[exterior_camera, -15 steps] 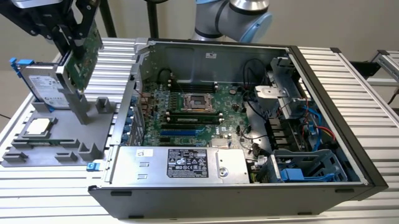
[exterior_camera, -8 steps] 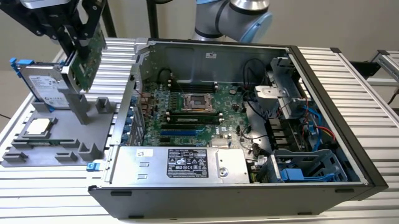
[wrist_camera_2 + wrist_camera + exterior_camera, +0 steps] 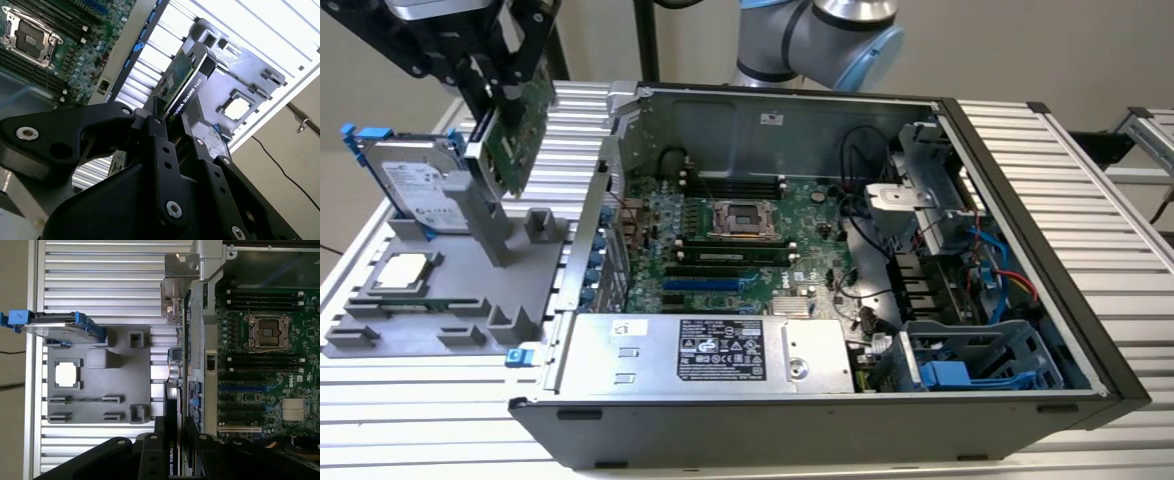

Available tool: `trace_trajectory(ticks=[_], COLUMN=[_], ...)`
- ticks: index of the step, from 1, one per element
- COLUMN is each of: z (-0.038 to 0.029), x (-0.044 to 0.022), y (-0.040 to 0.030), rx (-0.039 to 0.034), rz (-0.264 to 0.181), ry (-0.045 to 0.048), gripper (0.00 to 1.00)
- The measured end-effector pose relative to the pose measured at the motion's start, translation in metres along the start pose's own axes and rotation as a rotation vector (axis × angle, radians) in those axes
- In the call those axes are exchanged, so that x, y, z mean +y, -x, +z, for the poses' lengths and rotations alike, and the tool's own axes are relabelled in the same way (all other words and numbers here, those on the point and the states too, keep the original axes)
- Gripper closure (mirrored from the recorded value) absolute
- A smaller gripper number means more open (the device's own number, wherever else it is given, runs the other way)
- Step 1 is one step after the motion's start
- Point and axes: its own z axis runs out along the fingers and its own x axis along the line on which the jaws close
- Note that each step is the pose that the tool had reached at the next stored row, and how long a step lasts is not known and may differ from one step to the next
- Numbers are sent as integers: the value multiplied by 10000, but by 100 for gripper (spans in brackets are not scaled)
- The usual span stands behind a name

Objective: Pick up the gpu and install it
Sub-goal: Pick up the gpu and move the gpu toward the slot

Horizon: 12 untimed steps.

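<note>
The gpu (image 3: 515, 135) is a green board with a black cooler, hanging on edge in the air at the exterior view's upper left. It is above the grey holder tray (image 3: 440, 320), just outside the open computer case (image 3: 761, 125). My gripper (image 3: 504, 92) is shut on its upper edge. In the second wrist view my black fingers (image 3: 159, 131) clamp the gpu's cooler side (image 3: 191, 82). In the first wrist view the gpu (image 3: 176, 385) shows edge-on, its silver bracket (image 3: 175, 292) at the far end, beside the case wall, with my gripper (image 3: 173, 442) on it.
Inside the case lies the motherboard (image 3: 720, 250) with a blue slot (image 3: 707, 285) and an empty CPU socket (image 3: 744, 218). A power supply (image 3: 707, 350) fills the near side. On the tray stand a hard drive with blue rails (image 3: 414, 180), a silver CPU chip (image 3: 403, 268) and a grey post (image 3: 487, 225).
</note>
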Motion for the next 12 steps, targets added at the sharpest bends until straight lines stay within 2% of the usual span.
trace_trajectory(ticks=[12], z=[3], x=[1], y=[147], rx=[-1], rz=[0], ry=[1], gripper=[100])
